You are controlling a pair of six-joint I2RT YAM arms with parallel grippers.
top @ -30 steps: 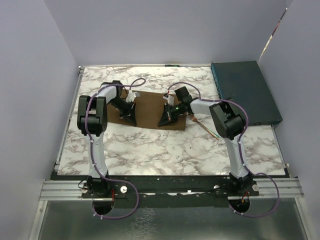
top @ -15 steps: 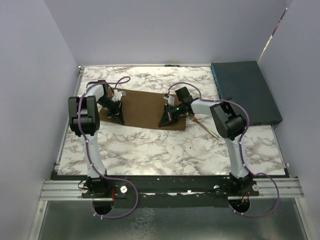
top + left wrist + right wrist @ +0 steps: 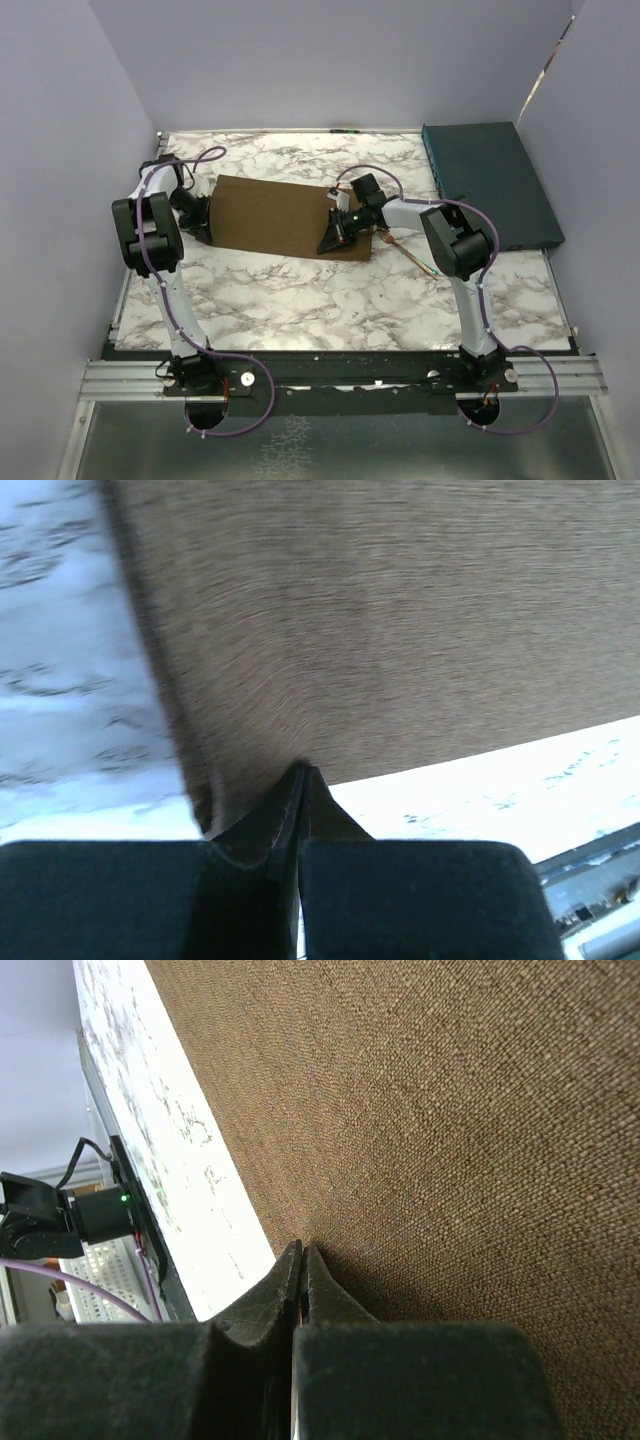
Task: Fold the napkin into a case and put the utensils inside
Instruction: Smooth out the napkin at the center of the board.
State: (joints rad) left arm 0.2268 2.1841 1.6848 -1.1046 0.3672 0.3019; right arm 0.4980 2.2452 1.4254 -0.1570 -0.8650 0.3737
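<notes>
The brown napkin (image 3: 280, 215) lies flat on the marble table (image 3: 330, 300), a wide oblong with a darker ridge along its left edge (image 3: 150, 670). My left gripper (image 3: 210, 235) is shut, its tips (image 3: 302, 772) touching the napkin's near left corner. My right gripper (image 3: 323, 247) is shut too, its tips (image 3: 303, 1250) pressed on the weave (image 3: 450, 1110) just inside the near edge. No cloth shows between either pair of jaws. The copper fork (image 3: 405, 252) lies on the marble right of the napkin, partly hidden by the right arm.
A dark teal flat box (image 3: 490, 180) sits at the back right corner. Lilac walls close in the left, back and right sides. Both arm bases stand on the rail at the near edge (image 3: 340, 375).
My left gripper has slid left across the napkin from its middle to its left end, and more flat cloth now shows. The right gripper and the fork have stayed put.
</notes>
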